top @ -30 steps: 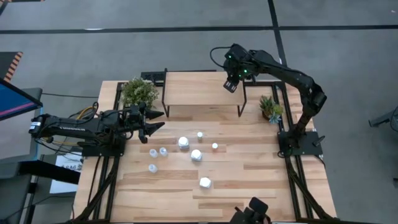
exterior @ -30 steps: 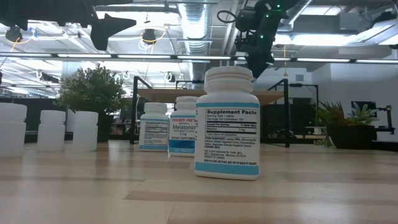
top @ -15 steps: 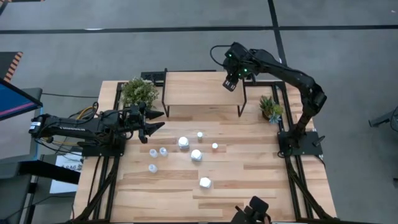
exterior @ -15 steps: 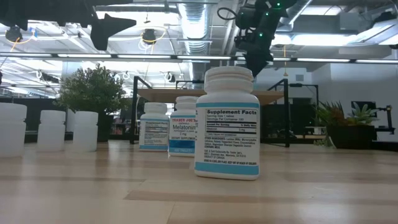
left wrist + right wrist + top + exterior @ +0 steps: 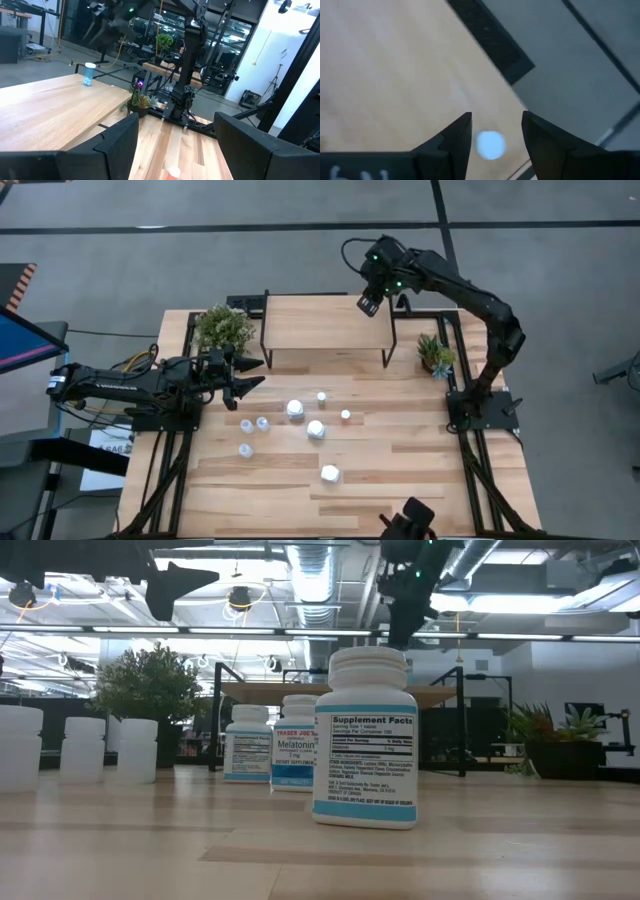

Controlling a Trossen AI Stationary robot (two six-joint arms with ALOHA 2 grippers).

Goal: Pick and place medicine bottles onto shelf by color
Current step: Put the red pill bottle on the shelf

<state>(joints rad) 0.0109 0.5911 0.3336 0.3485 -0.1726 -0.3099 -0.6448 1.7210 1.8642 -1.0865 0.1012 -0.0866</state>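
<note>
A small pale-blue bottle (image 5: 89, 74) stands upright on the far right corner of the light-wood shelf (image 5: 325, 323). My right gripper (image 5: 368, 302) hangs open above it, fingers pointing down. In the right wrist view the bottle's top (image 5: 490, 144) shows below, between the two spread fingers and clear of them. My left gripper (image 5: 250, 375) waits open and empty near the table's left edge, beside the shelf's near left leg. Three chunky white bottles (image 5: 315, 429), three paler small ones (image 5: 246, 425) and two tiny ones (image 5: 345, 415) stand on the table.
A bushy plant (image 5: 223, 326) stands at the shelf's left end. A small potted plant (image 5: 436, 353) stands to its right. In the low view the labelled white bottles (image 5: 365, 740) stand in a row in front of the shelf (image 5: 330, 691).
My right gripper has gone up and toward the table's far edge, away from the shelf top. The bottles on the table have stayed where they were.
</note>
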